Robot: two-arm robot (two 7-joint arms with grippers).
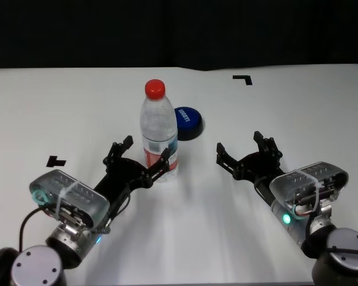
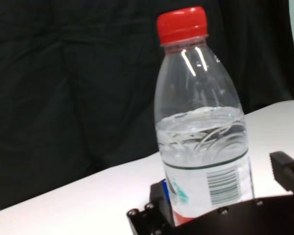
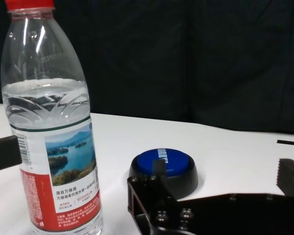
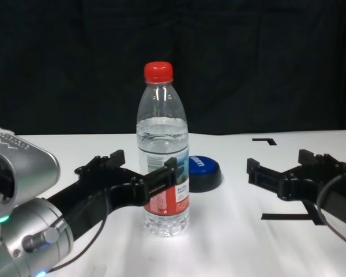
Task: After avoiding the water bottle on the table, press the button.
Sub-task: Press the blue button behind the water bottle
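The water bottle (image 1: 160, 128), clear with a red cap, stands upright at mid-table. It fills the left wrist view (image 2: 202, 147). My left gripper (image 1: 146, 150) is open right at it. One finger (image 4: 161, 180) crosses in front of the label, the other sits to the bottle's left. I cannot tell whether the finger touches the bottle. The blue button (image 1: 188, 120) lies just behind and to the right of the bottle. It shows beside the bottle (image 3: 51, 137) in the right wrist view (image 3: 164, 164). My right gripper (image 1: 243, 146) hovers open and empty, to the button's right and nearer to me.
The white table (image 1: 298, 113) carries black tape marks at the far right (image 1: 243, 78), at the left (image 1: 55, 161) and under the right arm (image 4: 282, 217). A black curtain runs behind the table's far edge.
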